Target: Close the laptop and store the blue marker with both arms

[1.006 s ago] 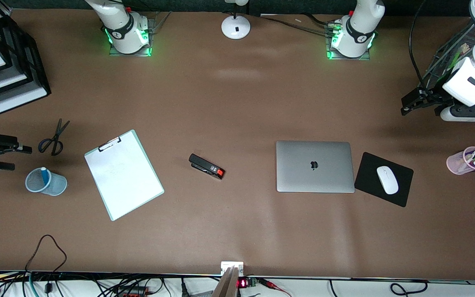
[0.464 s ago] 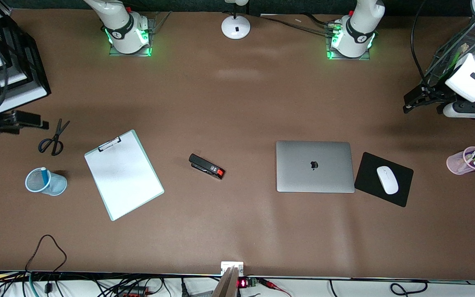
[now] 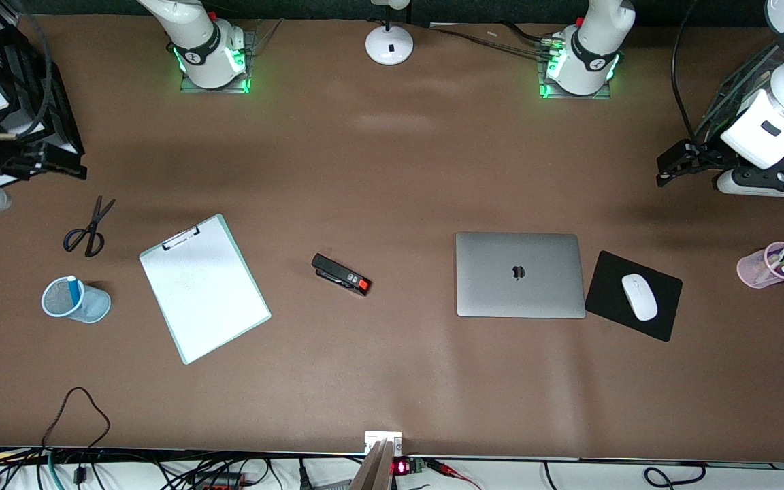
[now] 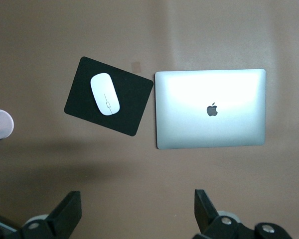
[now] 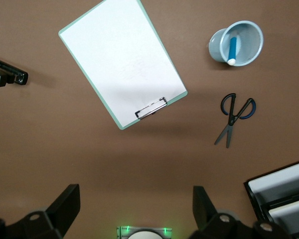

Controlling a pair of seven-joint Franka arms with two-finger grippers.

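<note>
On brown tabletop (image 3: 392, 170), flat silver laptop (image 3: 520, 275), shut.

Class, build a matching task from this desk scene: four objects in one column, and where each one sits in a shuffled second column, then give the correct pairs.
Objects:
1. blue marker
2. white mouse
3. laptop
4. scissors

Places or states:
A. on the black mouse pad
B. lid shut, beside the mouse pad
C. flat on the table, between the blue mesh cup and the black paper trays
D. standing in the blue mesh cup

Pairs: 1-D, 2-A, 3-B, 4-C
</note>
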